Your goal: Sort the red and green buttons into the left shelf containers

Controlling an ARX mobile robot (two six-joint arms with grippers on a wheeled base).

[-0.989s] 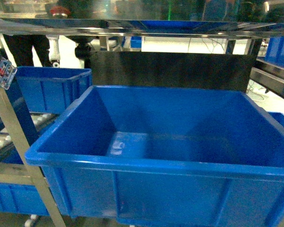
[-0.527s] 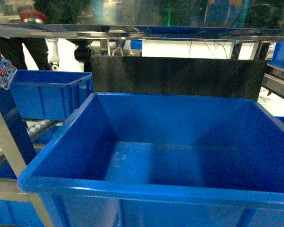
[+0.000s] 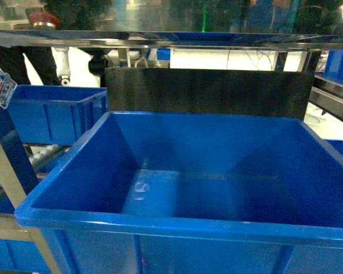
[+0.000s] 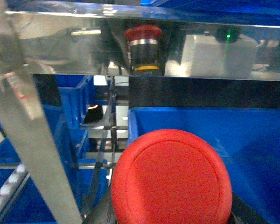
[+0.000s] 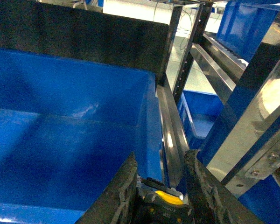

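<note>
A big blue bin [image 3: 177, 171] is filling the head view, with a second blue bin [image 3: 51, 111] sitting at its ten o'clock on the shelf rollers. A small tag [image 3: 1, 88] is hanging on the upright post at nine o'clock, its red-and-blue print too blurred to read. The red button [image 4: 171, 179] is crowding the left wrist view; whether the left gripper is clamping it, I cannot tell. The right gripper [image 5: 161, 186] is pinching a black-and-yellow part [image 5: 164, 198], in front of the bin's near right corner.
</note>
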